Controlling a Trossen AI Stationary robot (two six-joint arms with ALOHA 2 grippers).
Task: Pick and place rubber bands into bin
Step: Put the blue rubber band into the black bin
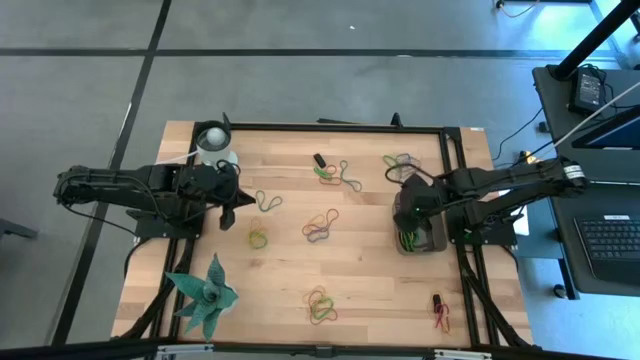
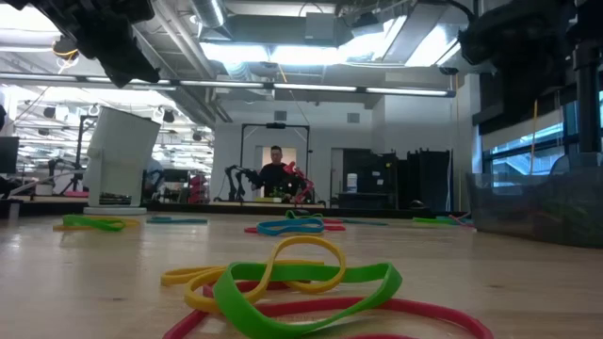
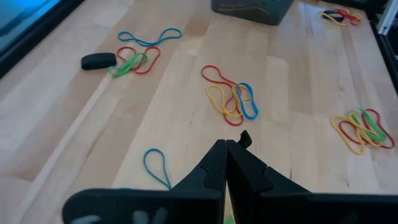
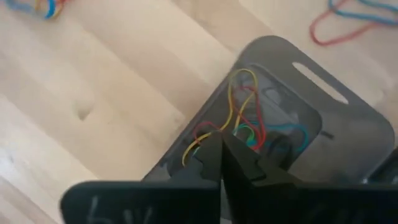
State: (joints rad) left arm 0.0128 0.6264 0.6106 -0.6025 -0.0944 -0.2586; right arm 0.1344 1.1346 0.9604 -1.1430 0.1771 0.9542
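Where bin [image 4: 348, 134] lies, right end effector [image 4: 221, 148] overhead.

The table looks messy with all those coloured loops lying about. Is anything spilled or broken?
Nothing looks broken. The rubber bands lie in loose clusters across the table, waiting to be collected; some already sit in the bin, upright under the shut right gripper. The left gripper is shut too, empty.

No text, label, brand, number or sign can be read in any view
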